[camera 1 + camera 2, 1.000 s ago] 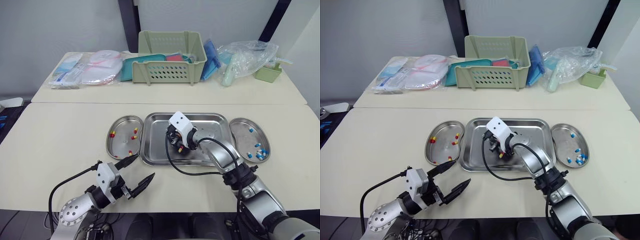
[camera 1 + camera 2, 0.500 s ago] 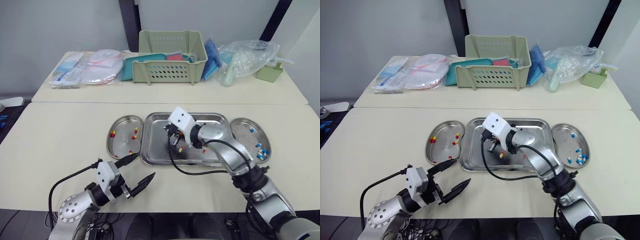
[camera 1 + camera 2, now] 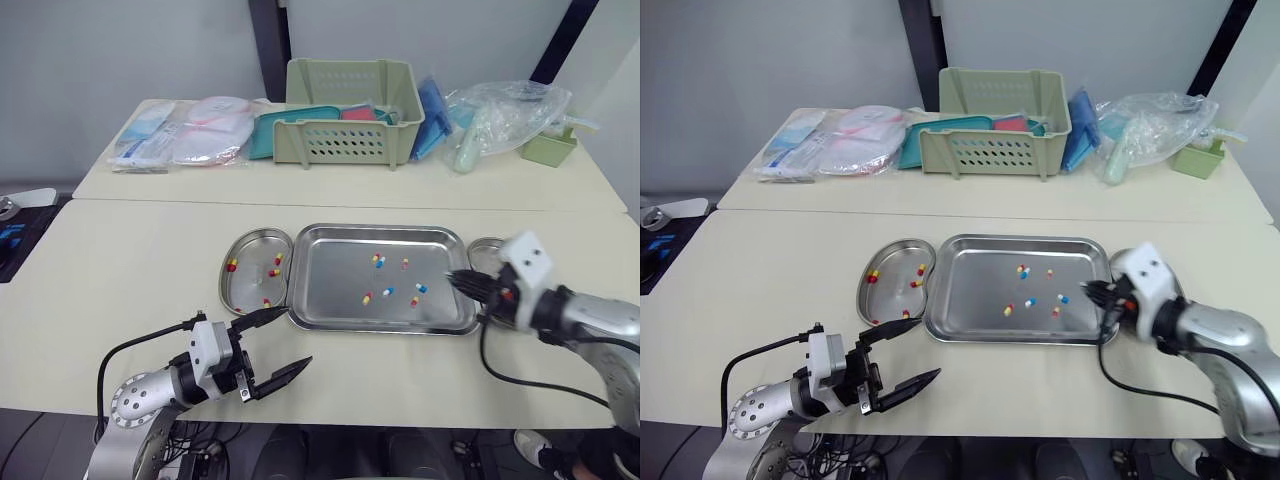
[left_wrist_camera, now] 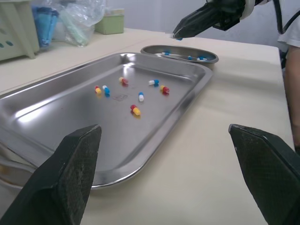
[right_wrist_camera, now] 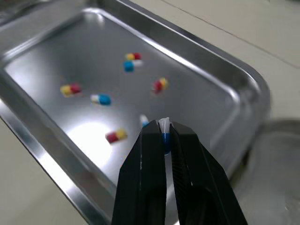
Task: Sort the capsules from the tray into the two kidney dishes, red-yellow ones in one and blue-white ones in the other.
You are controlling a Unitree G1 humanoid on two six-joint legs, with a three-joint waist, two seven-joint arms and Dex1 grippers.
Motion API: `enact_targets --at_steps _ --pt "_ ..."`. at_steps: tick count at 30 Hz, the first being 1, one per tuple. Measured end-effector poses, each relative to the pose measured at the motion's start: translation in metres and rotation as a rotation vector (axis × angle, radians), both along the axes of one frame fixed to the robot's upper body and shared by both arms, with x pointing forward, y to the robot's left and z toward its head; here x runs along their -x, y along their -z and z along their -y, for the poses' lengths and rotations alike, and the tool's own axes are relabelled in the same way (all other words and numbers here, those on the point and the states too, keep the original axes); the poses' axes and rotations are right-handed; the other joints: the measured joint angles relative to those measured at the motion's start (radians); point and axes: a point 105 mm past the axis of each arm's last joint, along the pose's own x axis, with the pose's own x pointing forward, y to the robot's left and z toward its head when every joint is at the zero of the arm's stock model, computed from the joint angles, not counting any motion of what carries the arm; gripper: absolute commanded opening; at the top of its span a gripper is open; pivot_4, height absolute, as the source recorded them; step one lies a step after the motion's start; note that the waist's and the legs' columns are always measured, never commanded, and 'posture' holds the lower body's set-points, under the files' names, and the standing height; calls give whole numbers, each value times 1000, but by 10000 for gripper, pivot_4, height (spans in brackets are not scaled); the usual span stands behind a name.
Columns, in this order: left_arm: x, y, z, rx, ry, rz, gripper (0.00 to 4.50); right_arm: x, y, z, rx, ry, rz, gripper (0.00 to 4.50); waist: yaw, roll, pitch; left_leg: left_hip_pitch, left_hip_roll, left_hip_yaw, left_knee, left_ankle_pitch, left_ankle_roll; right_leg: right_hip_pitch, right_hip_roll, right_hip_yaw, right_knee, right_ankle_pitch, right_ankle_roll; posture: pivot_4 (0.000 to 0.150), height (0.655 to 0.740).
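Nearest to me, my left gripper (image 3: 298,335) hangs low over the bare front part of the table (image 3: 120,260), just in front of the tray's near left corner. Its jaws are spread wide and hold nothing.

Further out and to my right, my right gripper (image 5: 162,133) is above the right edge of the tray (image 3: 380,230), pointing in over the metal. Its jaws are pinched tight on one blue-white capsule (image 5: 163,125), whose white end pokes up between the fingertips.

Seven loose capsules (image 3: 388,292) lie scattered in the tray's middle and right part: four red-yellow and three blue-white. Two of them, one of each colour, lie side by side towards the far rim.

The left kidney dish (image 3: 250,240) lies just beside the tray's left edge and holds a few red-yellow capsules (image 3: 232,265). The right kidney dish (image 4: 180,48) lies just beside the tray's right edge, largely behind my right wrist in the head views. In the left wrist view it has several blue-white capsules (image 4: 200,58) in it.

Beyond the seam, on the far table (image 3: 300,185), a pale green slotted basket (image 3: 355,140) stands in the middle. Sealed packets (image 3: 180,140) lie to its left. A clear plastic bag (image 3: 510,105) and a small green box (image 3: 548,148) lie to its right.
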Motion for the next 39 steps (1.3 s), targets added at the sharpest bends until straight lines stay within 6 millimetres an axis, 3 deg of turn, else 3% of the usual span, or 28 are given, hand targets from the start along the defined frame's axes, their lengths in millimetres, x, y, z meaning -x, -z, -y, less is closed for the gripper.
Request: enact_targets --at_steps 7,13,22,23,26,30,35,39 --pt "1 -4 4 8 50 24 45000 0 16 47 53 190 -18 349 -4 0 0 2 0 1 0 0 0 2 0 0 0 0 0 1500 7400" --pt "1 -5 5 10 59 30 45000 -6 15 62 54 259 22 16415 -1 0 0 2 0 0 0 0 0 3 0 0 0 0 0 1500 7400" --pt "-2 -4 1 29 -3 7 45000 -9 8 65 69 250 77 43314 -1 0 0 2 0 0 0 0 0 3 0 0 -1 0 0 1500 7400" --pt "-4 -5 -2 35 -28 -1 45000 -10 6 65 80 241 92 44576 -1 0 0 2 0 0 0 0 0 3 0 0 -1 0 0 1500 7400" --pt "-11 -14 -20 24 -152 -21 45000 -2 2 63 127 155 130 44576 1 0 0 2 0 -1 0 0 0 4 0 -1 -1 0 0 1500 7400" --pt "-16 -12 -59 -99 -337 -105 45000 16 10 56 150 -11 158 44576 1 0 0 4 0 0 0 0 0 5 0 0 -1 0 0 1500 7400" --pt "-11 -7 -106 -197 -501 -187 45000 38 18 75 195 -135 71 44576 0 -1 1 11 0 1 -1 0 0 11 0 1 -1 0 0 1500 7400" --pt "-3 7 -156 -272 -632 -279 45000 51 23 97 223 -183 -47 44576 -1 -2 1 11 0 1 -1 0 0 11 0 1 -2 0 0 1500 7400"
